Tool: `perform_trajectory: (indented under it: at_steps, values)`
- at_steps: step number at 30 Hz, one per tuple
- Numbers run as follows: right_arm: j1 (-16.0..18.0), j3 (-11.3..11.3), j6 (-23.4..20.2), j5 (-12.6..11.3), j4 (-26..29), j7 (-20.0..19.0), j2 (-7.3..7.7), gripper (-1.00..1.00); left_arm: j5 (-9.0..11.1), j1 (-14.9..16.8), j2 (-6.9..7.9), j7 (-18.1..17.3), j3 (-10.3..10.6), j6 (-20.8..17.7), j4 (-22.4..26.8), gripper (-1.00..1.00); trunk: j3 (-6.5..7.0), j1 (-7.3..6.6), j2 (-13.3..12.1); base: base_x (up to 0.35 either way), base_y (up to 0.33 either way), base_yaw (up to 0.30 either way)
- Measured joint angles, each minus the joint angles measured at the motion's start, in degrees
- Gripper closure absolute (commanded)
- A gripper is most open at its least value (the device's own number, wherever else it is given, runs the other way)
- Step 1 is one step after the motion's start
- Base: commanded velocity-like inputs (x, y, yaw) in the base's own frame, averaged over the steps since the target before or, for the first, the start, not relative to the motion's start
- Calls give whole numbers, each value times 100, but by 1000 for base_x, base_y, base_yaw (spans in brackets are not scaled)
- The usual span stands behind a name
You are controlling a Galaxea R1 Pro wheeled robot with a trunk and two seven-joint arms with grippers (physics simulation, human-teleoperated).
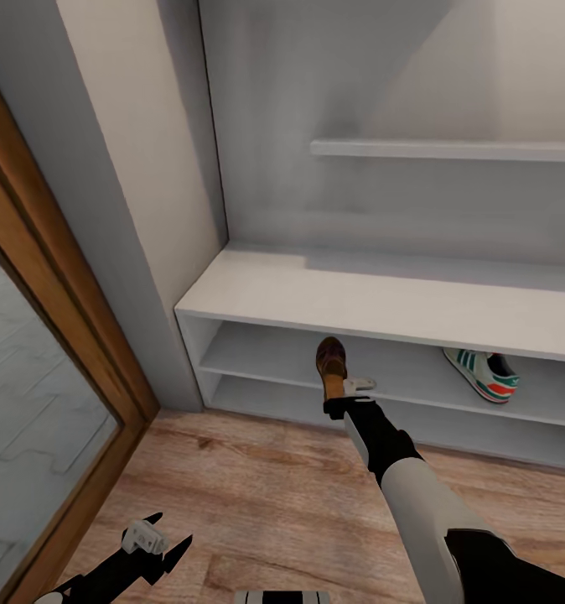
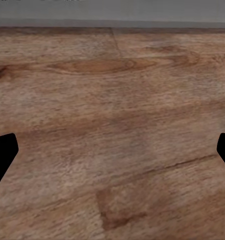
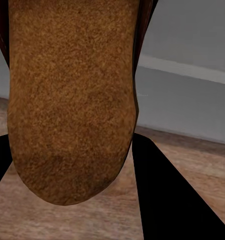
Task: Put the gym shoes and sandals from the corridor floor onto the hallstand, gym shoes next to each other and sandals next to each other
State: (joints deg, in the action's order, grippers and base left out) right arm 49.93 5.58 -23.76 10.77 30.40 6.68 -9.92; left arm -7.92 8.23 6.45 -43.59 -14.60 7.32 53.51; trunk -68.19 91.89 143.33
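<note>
We are carrying a sandal (image 1: 331,362) in our right gripper (image 1: 343,401), its fingers clamped on the heel end, and we are holding it at the open front of the rack (image 1: 257,295), level with the upper shelf. In the right wrist view the tan sole (image 3: 72,100) is sitting between the two dark fingers (image 3: 167,195). One gym shoe (image 1: 482,375) is already lying on that upper shelf, well to the right of the sandal. Our left gripper (image 1: 158,545) is hanging low over the floor (image 1: 257,495) with its fingers spread apart and nothing between them.

We are judging this to be the placing step for a sandal. The next move is calling for us to push it further in over the shelf, lower it flat and let go, leaving space beside it for its mate.

We are not finding the second sandal or the second gym shoe. The rack's right end is running out of the head view, and we cannot tell whether the sandal is already touching the shelf.
</note>
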Motion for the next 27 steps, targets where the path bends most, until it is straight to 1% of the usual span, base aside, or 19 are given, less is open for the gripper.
perform_trajectory:
  at_steps: [3, 12, 23, 27]
  values:
    - [-1, -1, 0, 0, 0, 0, 0, 100, 0, 0, 0, 0, 0, 0, 0, -100, 0, 0, 0, 42, -38, 0]
    - [-2, -3, -1, -2, 0, 0, 0, 100, 0, 0, 0, 0, 0, 0, -1, -100, 0, -1, 0, 124, -124, 0]
    - [-3, -4, -5, -1, -2, 0, 0, 100, 4, 0, 0, -9, 0, 0, 0, -100, 0, 0, 0, 22, -11, 0]
    - [-2, -5, -7, -7, -2, 0, 0, 100, 8, 0, 0, -9, 0, 0, 0, -100, 0, -1, 0, 115, -1, 0]
